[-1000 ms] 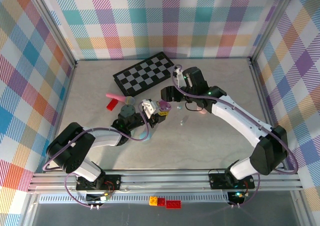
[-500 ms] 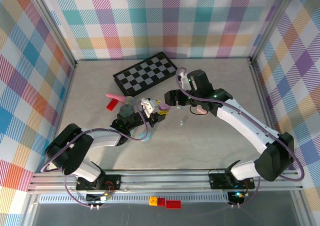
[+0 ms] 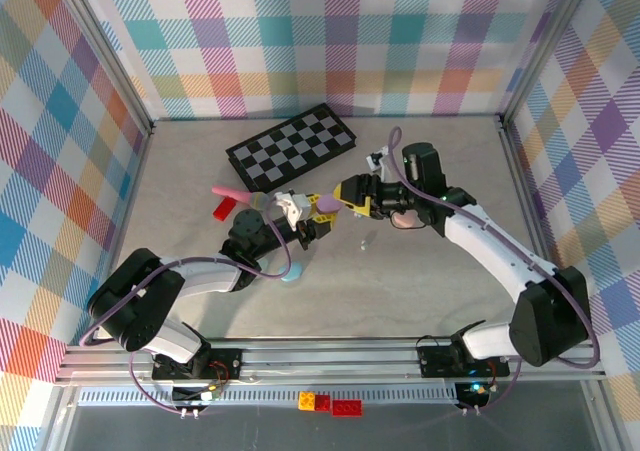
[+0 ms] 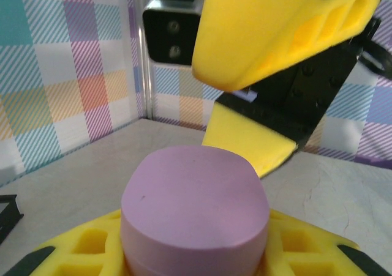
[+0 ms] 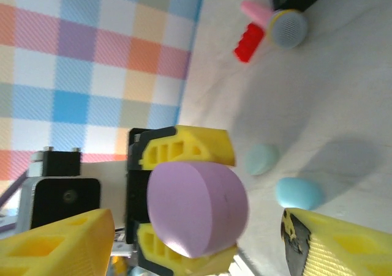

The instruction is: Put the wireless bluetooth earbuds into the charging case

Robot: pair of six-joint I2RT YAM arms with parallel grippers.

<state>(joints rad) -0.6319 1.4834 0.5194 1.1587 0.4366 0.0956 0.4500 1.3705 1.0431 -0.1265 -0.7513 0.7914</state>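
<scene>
A purple oval charging case (image 3: 325, 203) is held off the table, and my left gripper (image 3: 314, 214) is shut on it. In the left wrist view the closed case (image 4: 195, 208) sits between the yellow pads. My right gripper (image 3: 348, 192) faces it from the right, open, its yellow fingers (image 4: 275, 31) just beyond the case and apart from it. The right wrist view shows the case (image 5: 196, 208) clamped by the left fingers (image 5: 184, 147), with my right gripper (image 5: 197, 221) spread wide. A tiny pale earbud (image 3: 367, 241) lies on the table below the right gripper.
A pale blue oval case (image 5: 299, 192) and a greenish one (image 5: 263, 158) lie on the table under the left arm. A pink case (image 3: 402, 220) sits beneath the right forearm. A chessboard (image 3: 290, 146) lies at the back, a red block (image 3: 224, 208) and pink stick (image 3: 226, 190) to the left.
The right wrist turned and its gripper now points left at the purple case. The left gripper lifted the case slightly.
</scene>
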